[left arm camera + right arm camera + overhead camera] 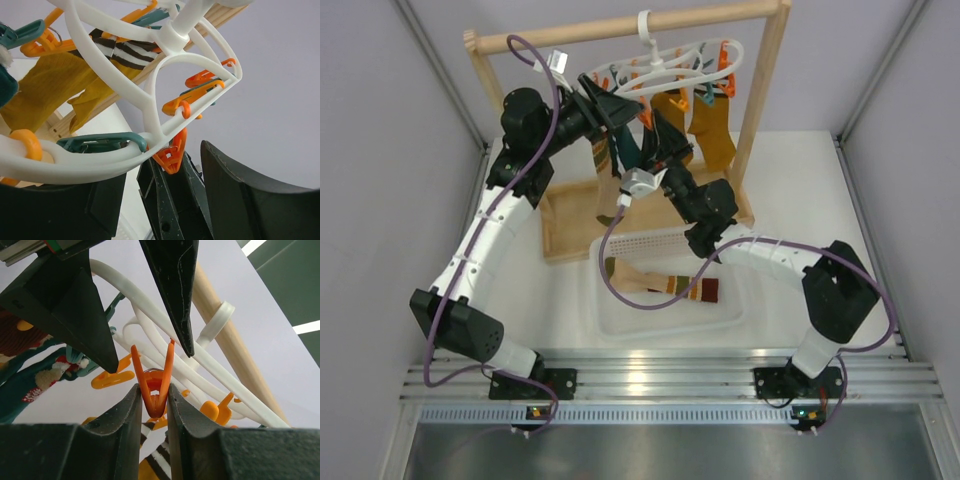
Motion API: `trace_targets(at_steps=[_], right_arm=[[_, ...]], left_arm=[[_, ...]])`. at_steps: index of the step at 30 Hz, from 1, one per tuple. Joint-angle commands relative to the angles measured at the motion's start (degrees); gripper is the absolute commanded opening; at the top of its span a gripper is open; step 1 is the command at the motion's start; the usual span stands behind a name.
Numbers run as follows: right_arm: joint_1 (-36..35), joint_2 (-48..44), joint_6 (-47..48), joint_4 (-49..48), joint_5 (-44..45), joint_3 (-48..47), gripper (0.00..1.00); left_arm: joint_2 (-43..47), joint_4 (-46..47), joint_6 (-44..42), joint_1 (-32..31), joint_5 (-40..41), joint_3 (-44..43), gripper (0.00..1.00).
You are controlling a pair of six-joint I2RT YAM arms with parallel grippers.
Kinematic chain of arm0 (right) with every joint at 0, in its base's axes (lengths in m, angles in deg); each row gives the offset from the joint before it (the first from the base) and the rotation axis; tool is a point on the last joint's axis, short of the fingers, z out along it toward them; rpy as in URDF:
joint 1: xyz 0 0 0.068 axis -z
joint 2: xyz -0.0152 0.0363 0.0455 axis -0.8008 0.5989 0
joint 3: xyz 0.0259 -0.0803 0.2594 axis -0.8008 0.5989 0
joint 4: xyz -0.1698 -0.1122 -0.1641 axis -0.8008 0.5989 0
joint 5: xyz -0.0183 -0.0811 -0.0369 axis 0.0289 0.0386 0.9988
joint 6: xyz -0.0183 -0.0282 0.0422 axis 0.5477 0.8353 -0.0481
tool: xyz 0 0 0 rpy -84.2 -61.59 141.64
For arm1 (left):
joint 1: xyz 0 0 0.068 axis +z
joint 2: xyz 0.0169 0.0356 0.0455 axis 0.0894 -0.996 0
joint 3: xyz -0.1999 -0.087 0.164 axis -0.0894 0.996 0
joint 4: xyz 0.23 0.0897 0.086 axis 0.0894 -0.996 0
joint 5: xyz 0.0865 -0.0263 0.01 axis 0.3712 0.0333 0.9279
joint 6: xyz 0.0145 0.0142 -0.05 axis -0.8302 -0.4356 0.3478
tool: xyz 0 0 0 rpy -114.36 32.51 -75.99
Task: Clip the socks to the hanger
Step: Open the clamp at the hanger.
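Note:
The white oval hanger hangs by its hook from the wooden rail, with orange and teal clips around its ring. Mustard socks with black-and-white cuffs and a dark teal sock hang from it. A striped brown, red and cream sock lies in the white bin. My right gripper reaches up under the ring and is shut on an orange clip, squeezing its legs. My left gripper is open beside the hanger ring; its fingers straddle the right gripper and that clip. The teal sock shows at left.
The wooden rail frame stands at the back on a wooden base tray. A white plastic bin sits in front of it, between the arms. Grey walls close in left and right.

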Motion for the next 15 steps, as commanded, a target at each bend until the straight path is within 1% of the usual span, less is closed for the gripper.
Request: trace_targets(at_steps=[1, 12, 15], right_arm=[[0.8, 0.1, 0.7, -5.0, -1.7, -0.7, 0.00], [1.2, 0.7, 1.5, -5.7, -2.3, -1.0, 0.00], [1.3, 0.6, 1.8, -5.7, -2.4, -0.7, 0.00]], left_arm=[[-1.3, 3.4, -0.2, -0.2, 1.5, -3.2, 0.64], [-4.3, 5.4, 3.1, -0.8, 1.9, -6.0, 0.61], [-4.6, 7.4, 4.3, -0.9, 2.1, -5.7, 0.57]])
